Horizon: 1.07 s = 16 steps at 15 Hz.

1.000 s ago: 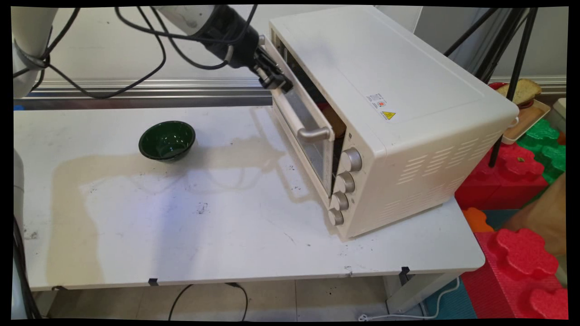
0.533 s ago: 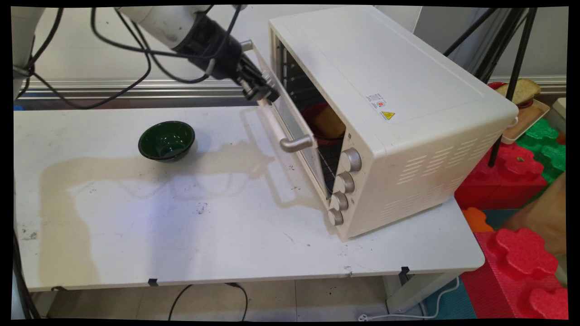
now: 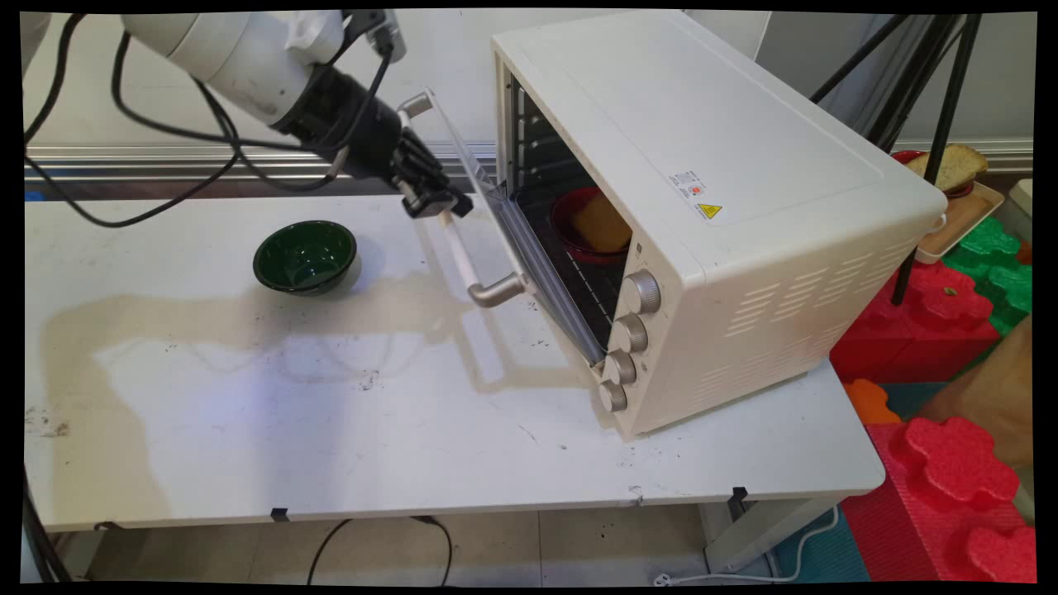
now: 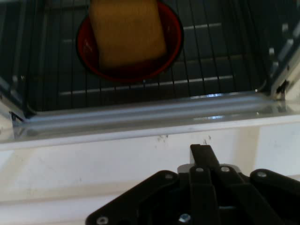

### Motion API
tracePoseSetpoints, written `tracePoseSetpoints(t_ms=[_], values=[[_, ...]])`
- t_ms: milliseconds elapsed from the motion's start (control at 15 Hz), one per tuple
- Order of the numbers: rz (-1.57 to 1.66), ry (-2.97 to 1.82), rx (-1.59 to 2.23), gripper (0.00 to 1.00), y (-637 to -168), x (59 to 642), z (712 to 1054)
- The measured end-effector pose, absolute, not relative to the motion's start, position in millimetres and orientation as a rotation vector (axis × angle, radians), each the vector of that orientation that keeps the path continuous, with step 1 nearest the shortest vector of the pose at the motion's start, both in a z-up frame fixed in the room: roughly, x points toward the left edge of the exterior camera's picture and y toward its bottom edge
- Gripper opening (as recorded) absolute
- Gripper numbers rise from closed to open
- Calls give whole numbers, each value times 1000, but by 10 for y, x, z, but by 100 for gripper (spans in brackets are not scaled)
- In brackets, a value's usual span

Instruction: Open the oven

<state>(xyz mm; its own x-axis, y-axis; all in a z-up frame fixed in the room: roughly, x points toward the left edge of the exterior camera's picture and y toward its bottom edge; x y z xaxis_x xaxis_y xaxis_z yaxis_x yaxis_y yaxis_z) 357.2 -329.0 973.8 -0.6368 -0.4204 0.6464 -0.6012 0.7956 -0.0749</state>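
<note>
One gripper [image 3: 438,202], closed, was at the handle [image 3: 463,248] of the toaster oven's door [image 3: 496,223], which hung half lowered. Behind it, on the rack, a red bowl [image 4: 129,42] held a slice of bread, cut off at the hand view's top. The oven's warning sticker [image 3: 708,210] was too small to read. A green bowl [image 3: 304,257] sat nearby on the table [image 3: 331,430].

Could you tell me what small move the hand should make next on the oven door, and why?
Probably pull down and outward: the hand sits at the handle of the oven door, which is half open, with the red bowl on the rack inside.
</note>
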Motion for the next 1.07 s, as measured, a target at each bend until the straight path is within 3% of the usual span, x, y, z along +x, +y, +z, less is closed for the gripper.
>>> tracePoseSetpoints(t_ms=[1067], values=[[311,-2433,783,0,-2932,3845,9153]])
